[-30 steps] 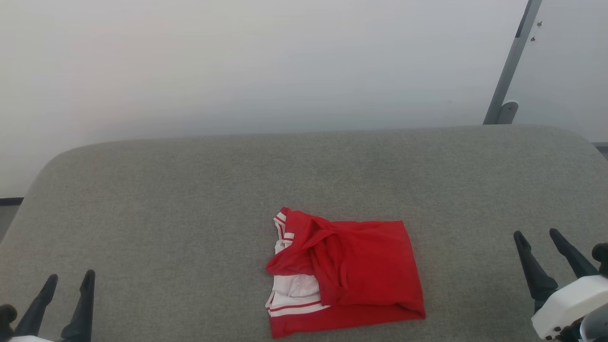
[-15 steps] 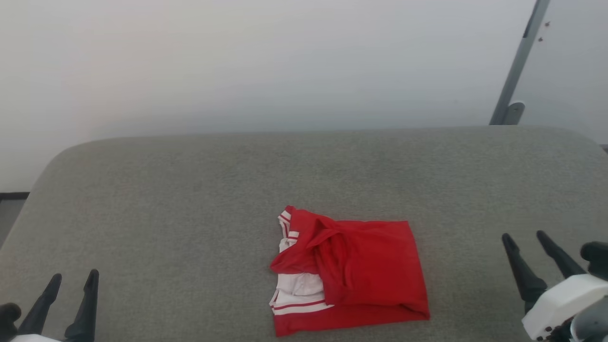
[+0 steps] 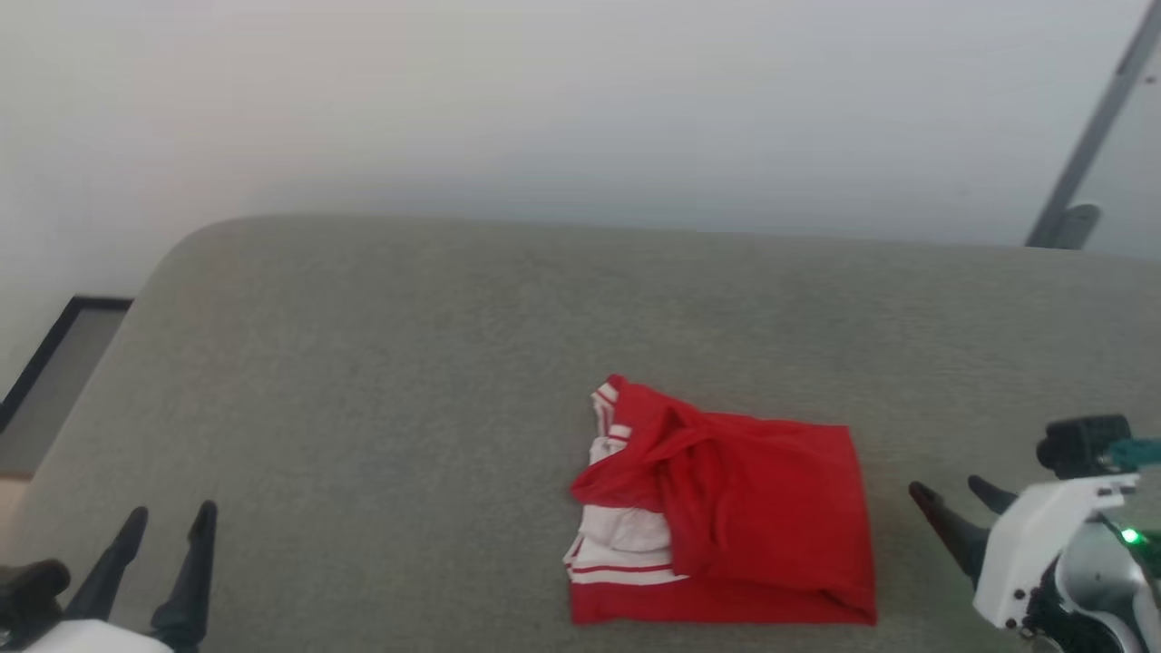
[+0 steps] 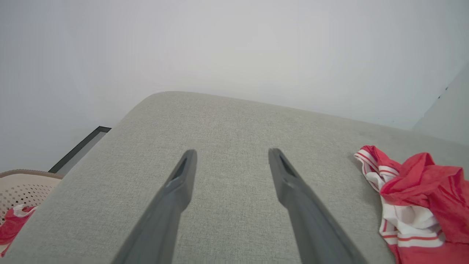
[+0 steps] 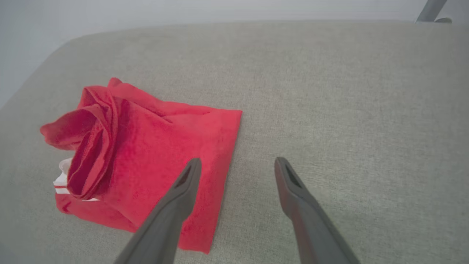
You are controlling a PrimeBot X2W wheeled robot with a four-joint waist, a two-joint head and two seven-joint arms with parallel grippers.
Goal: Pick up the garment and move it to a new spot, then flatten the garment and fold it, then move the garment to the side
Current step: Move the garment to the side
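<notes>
Untidy shirt (image 3: 726,508) on a grey padded surface (image 3: 408,363), lying close to the near edge and right of the middle. The red body forms a rough rectangle, while a loose roll of red cloth and the white striped sleeve sit bunched at its left end. Judged from this untidy shape, moving, flattening and folding it are still to come.

The right gripper (image 3: 947,486) is just beside the shirt's right edge, its fingers spread with nothing between them, probably so as to take that straight edge. In the right wrist view one finger crosses the cloth's edge, but whether it touches cannot be told.

The left gripper (image 3: 172,510) is parked well apart at the lower left, likewise spread and empty, pointing at bare surface with the shirt off to its right. That seems a waiting posture, leaving the approach free. A pale perforated basket (image 4: 22,187) stands beyond the surface's left end
</notes>
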